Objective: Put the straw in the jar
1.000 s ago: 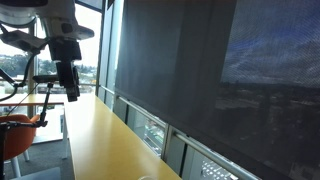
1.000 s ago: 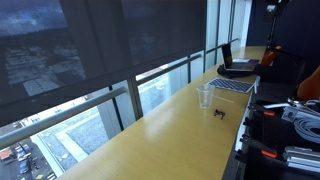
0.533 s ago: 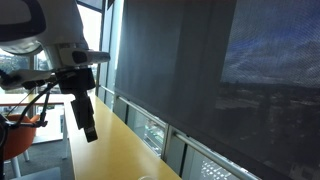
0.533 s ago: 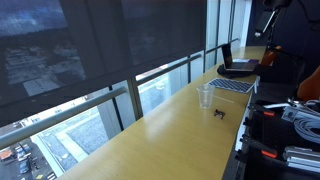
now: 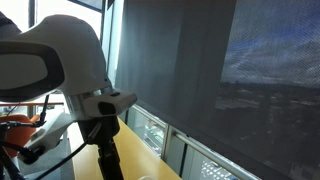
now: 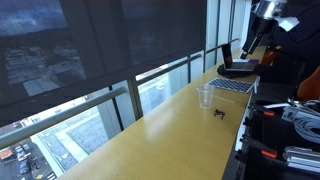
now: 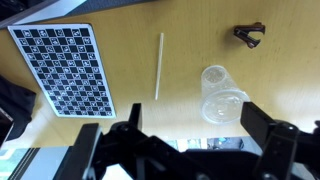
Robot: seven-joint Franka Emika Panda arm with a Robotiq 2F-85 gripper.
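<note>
In the wrist view a thin white straw (image 7: 158, 66) lies flat on the wooden counter (image 7: 130, 20). A clear plastic jar (image 7: 220, 92) stands just to its right, apart from it. My gripper (image 7: 185, 150) is open and empty, high above the counter, its two dark fingers at the bottom edge with the jar between them in the picture. In an exterior view the jar (image 6: 205, 96) stands mid-counter and my gripper (image 6: 247, 48) hangs at the upper right. In an exterior view my arm (image 5: 60, 60) fills the left side.
A checkerboard sheet (image 7: 65, 68) lies left of the straw and also shows in an exterior view (image 6: 232, 86). A small dark staple remover lies beyond the jar. A laptop (image 6: 238, 68) sits at the counter's far end. Windows with dark blinds run along one side.
My arm has swung down and along the counter, growing much larger in one exterior view and coming into the other from the top right. The straw and jar have not moved.
</note>
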